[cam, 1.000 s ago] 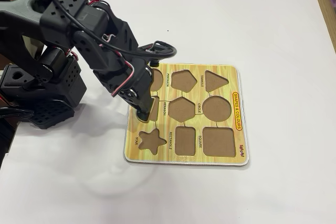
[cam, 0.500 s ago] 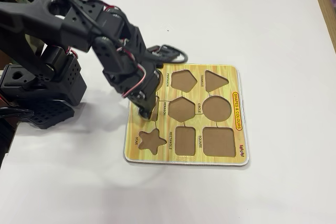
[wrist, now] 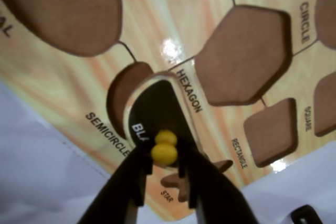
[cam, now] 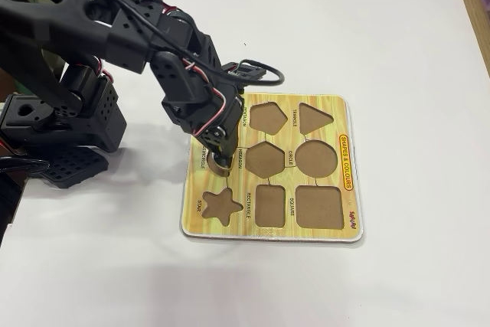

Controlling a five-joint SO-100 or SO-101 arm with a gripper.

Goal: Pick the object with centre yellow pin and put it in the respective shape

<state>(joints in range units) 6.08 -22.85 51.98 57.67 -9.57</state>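
Bottom centre of the wrist view, the gripper (wrist: 164,169) has its jaws narrowed onto the yellow knob (wrist: 164,149) of the black semicircle piece (wrist: 157,111), which sits tilted over the semicircle recess (wrist: 125,90), its upper end not yet seated. So this is the placing step, and the next move likely calls for a small shift toward upper left, pressing flat, then letting go. Beyond, the puzzle board (wrist: 157,24) shows the empty hexagon recess (wrist: 244,53).

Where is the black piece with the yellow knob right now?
In the wrist view, the black piece sits low in the middle, half over the semicircle hole beside the hexagon hole, its knob pinched by the tool.
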